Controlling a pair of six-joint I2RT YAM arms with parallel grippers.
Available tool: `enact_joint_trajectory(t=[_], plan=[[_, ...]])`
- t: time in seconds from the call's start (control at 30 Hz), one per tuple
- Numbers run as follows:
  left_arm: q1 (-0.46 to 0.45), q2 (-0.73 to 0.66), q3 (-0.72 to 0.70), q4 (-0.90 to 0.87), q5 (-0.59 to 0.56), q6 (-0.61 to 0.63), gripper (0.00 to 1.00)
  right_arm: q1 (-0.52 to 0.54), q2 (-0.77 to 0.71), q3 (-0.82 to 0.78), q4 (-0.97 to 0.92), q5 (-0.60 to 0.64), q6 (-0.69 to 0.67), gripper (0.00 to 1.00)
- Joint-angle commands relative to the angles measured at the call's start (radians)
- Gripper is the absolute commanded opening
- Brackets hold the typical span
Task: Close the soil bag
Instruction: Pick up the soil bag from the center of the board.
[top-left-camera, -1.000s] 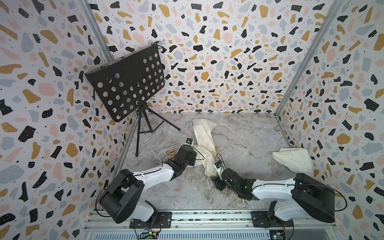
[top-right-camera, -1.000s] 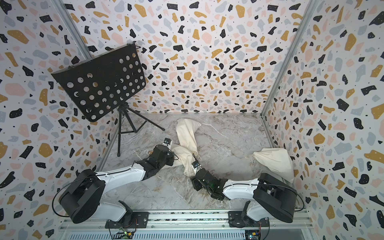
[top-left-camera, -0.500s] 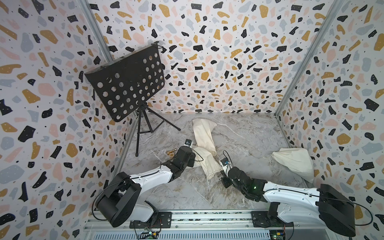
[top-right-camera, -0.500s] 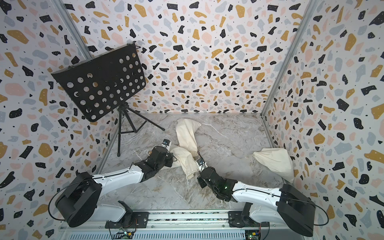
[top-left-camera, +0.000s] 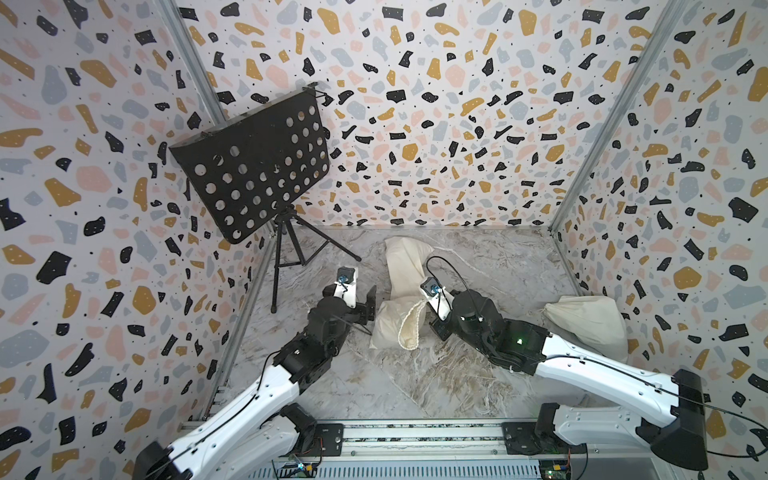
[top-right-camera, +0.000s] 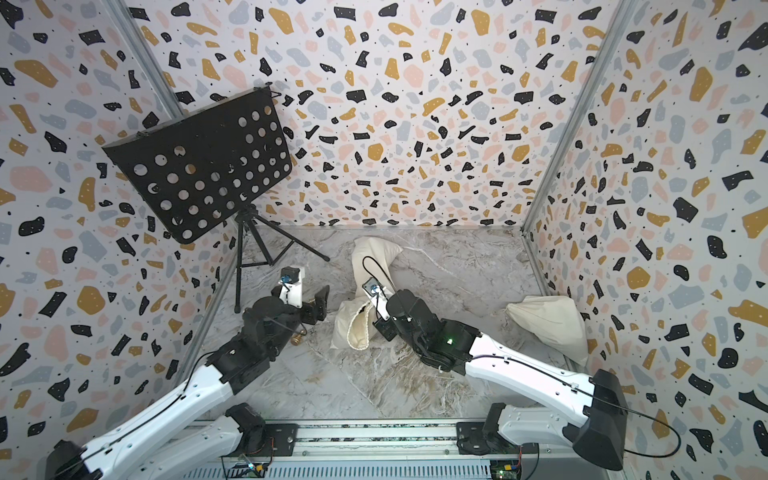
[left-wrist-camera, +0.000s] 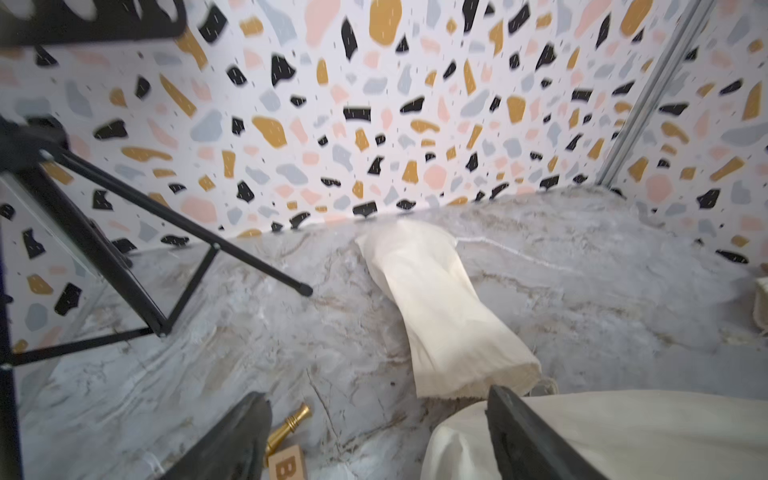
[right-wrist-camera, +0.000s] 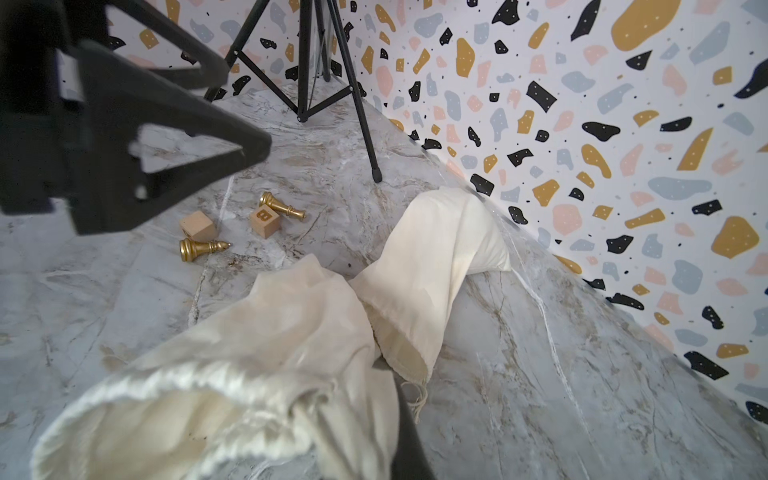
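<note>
Both arms have glossy white links joined by black housings. The left arm (top-left-camera: 266, 386) and right arm (top-left-camera: 602, 374) each begin at a bulky black shoulder (top-left-camera: 681, 428), bolted through a black bracket to a grey rail (top-left-camera: 415, 434). A thin black cable (top-left-camera: 453, 266) arcs from the right wrist, and others run along the white shells. A green light (top-left-camera: 518, 341) glows on the right forearm's black casing. Each wrist carries a white mount with a small blue-lensed camera (top-left-camera: 344, 278). The left gripper (top-left-camera: 371, 306) is matte black, and its fingers (right-wrist-camera: 166, 104) have triangular cut-outs.
</note>
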Motion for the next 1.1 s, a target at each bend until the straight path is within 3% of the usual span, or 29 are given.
enact_joint_trajectory(t=[0.0, 0.17, 0.43, 0.6, 0.7, 0.77, 1.0, 1.07], plan=[[-0.052, -0.094, 0.004, 0.022, 0.060, 0.074, 0.90, -0.009, 0.034, 0.104, -0.031, -0.034, -0.060, 0.00], [-0.145, -0.137, 0.061, -0.031, 0.185, 0.158, 0.97, -0.037, 0.068, 0.144, -0.033, -0.097, -0.039, 0.00], [-0.192, -0.019, 0.111, -0.078, 0.375, 0.180, 1.00, -0.063, 0.051, 0.131, -0.036, -0.153, 0.001, 0.00], [-0.202, 0.027, 0.120, -0.084, 0.383, 0.186, 1.00, -0.071, 0.042, 0.124, -0.036, -0.174, 0.010, 0.00], [-0.203, 0.090, 0.144, -0.125, 0.295, 0.198, 0.99, -0.077, 0.033, 0.119, -0.034, -0.182, 0.005, 0.00], [-0.202, 0.120, 0.161, -0.149, 0.223, 0.201, 0.90, -0.081, 0.022, 0.111, -0.034, -0.189, 0.000, 0.00], [-0.201, 0.145, 0.187, -0.170, 0.074, 0.173, 0.28, -0.109, -0.021, 0.058, -0.050, -0.206, -0.028, 0.00], [-0.199, 0.135, 0.186, -0.170, 0.051, 0.173, 0.16, -0.115, -0.043, 0.036, -0.050, -0.200, -0.034, 0.02]])
